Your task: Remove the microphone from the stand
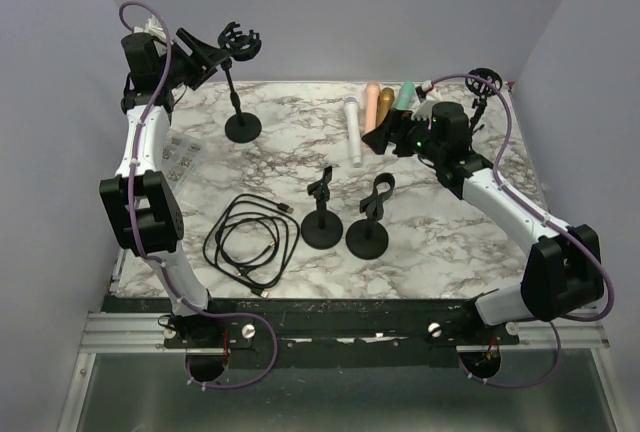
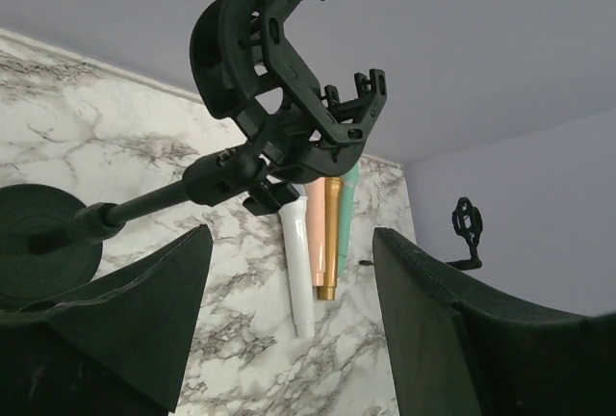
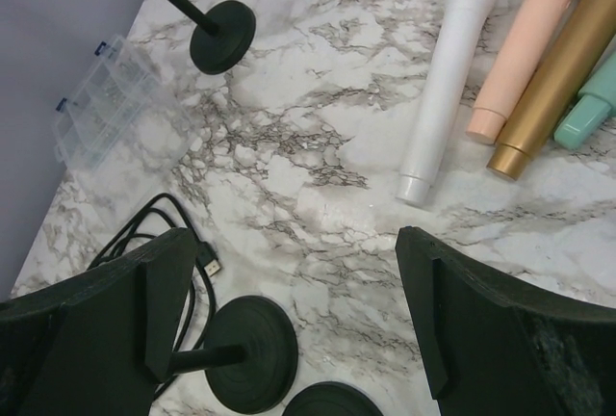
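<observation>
Overhead view of a marble desk (image 1: 440, 242) with the two robot arms I am driving. The white microphone (image 3: 445, 79) lies flat on the desk near the back. It is just beside a peach microphone (image 3: 531, 45), a gold microphone (image 3: 563, 79) and a teal microphone (image 3: 589, 108).

The right fingers (image 3: 481, 329) hang spread wide above its handle end, holding nothing. The left fingers (image 2: 135, 329) are likewise spread and empty. They are raised at the back left, just short of the cradle (image 2: 226, 60) on the tall stand (image 1: 243, 129).

That cradle holds nothing, and the two short stands (image 1: 322, 227) mid-desk have bare clips too. I judge the removal itself done, since no microphone sits in any stand I can make out. What is left is backing off. I would lift the right arm straight up so it does not nudge the row of microphones. I would draw the left arm away without knocking the tall stand.
</observation>
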